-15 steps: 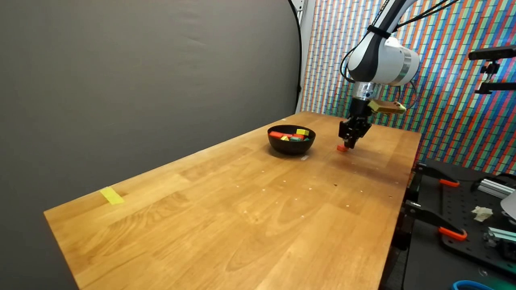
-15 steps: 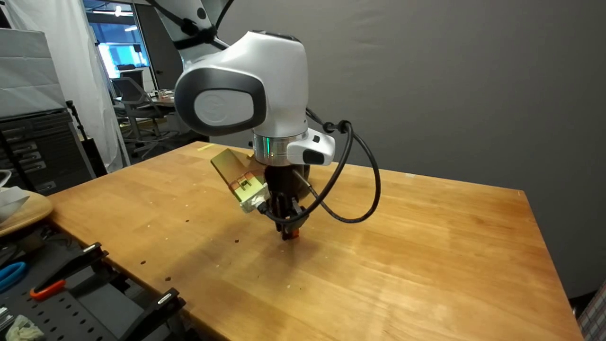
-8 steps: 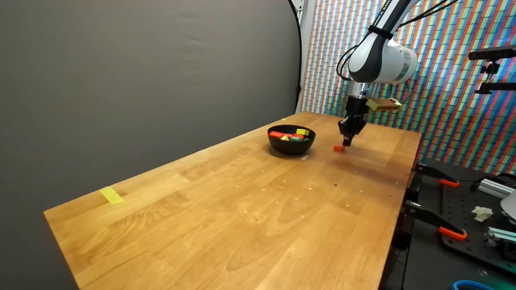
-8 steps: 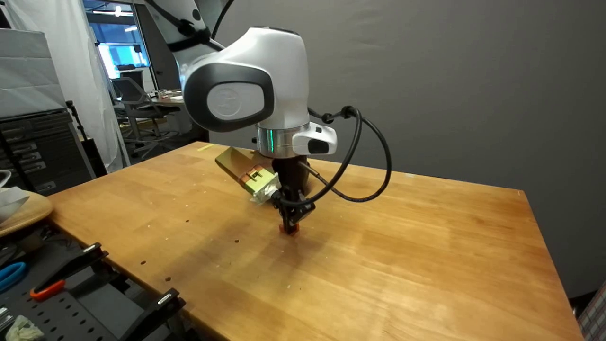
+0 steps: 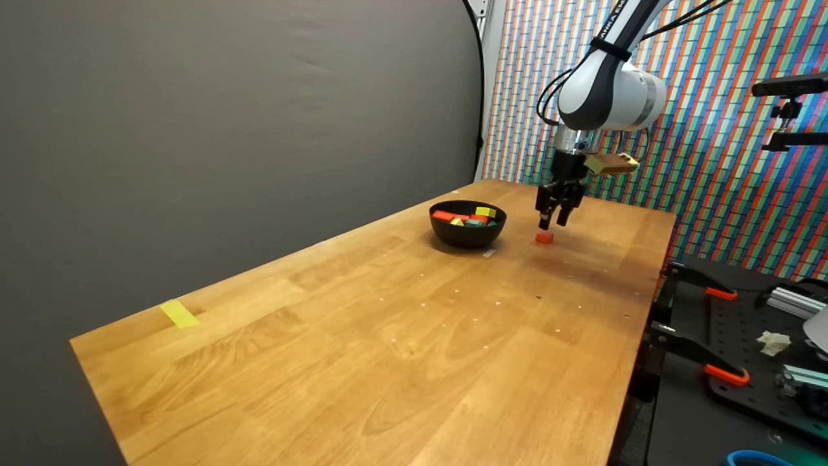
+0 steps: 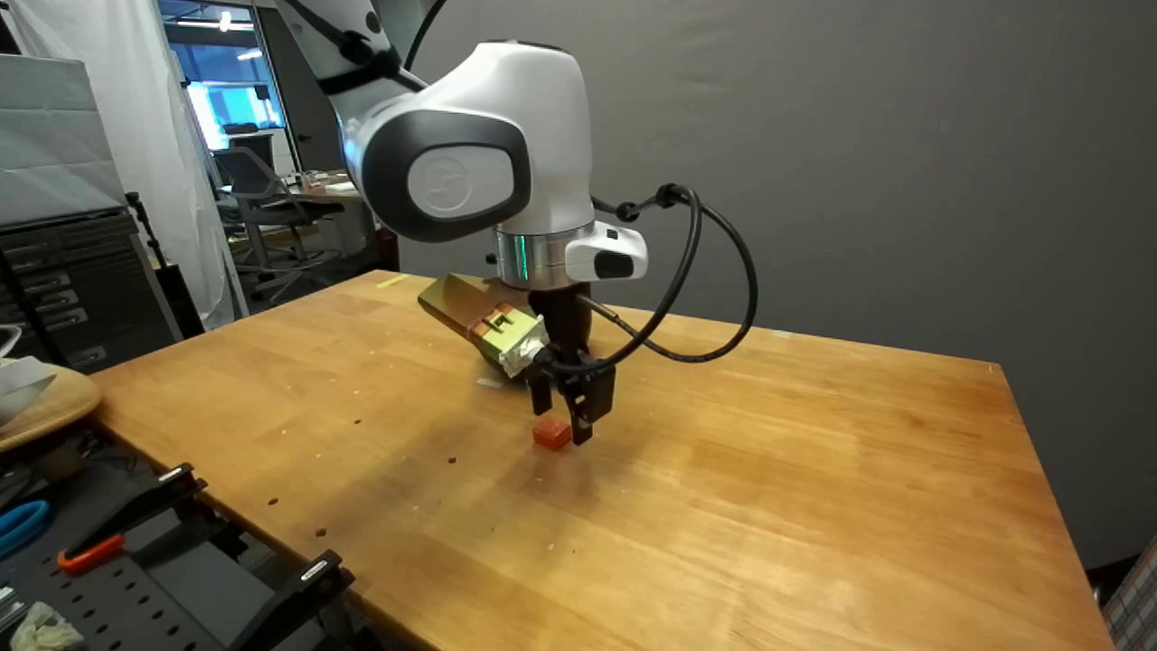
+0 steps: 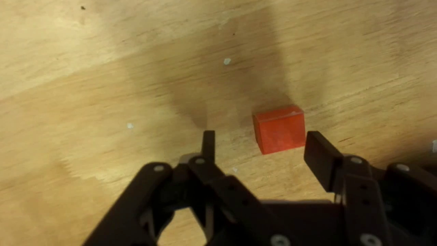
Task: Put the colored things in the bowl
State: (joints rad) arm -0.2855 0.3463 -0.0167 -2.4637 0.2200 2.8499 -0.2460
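Fingers (image 7: pixel 321 157) of the pincer (image 6: pixel 562 423) have spread since half a second ago, when they were drawn together by the red block (image 7: pixel 282 133), and the pincer has risen a little. Its jaws now stand wide apart above the block. The block keeps the spot it had half a second ago; against a second ago it has shifted slightly toward the black bowl (image 5: pixel 467 239).

Closest to the pincer is that rectangular red block, resting on the wooden tabletop (image 5: pixel 362 388) below the fingertips. From the wrist it shows between them, off-centre: just beside the finger nearer the bowl, with a broader stretch of wood toward the opposite finger. In both exterior views it shows close under that bowl-side finger; whether they touch I cannot tell.

Farther off, on that finger's side and apart from the pincer, the black bowl stands upright on the tabletop. Inside it show red pieces (image 5: pixel 443 216), a yellow block (image 5: pixel 486 211), a small yellow triangular piece (image 5: pixel 457 222) and teal pieces (image 5: pixel 474 223). Beside the bowl's foot a pale scrap (image 5: pixel 489 253) lies on the wood. Farthest along the tabletop, well apart from the pincer, lies a flat yellow tape-like strip (image 5: pixel 180 314) close to an edge.
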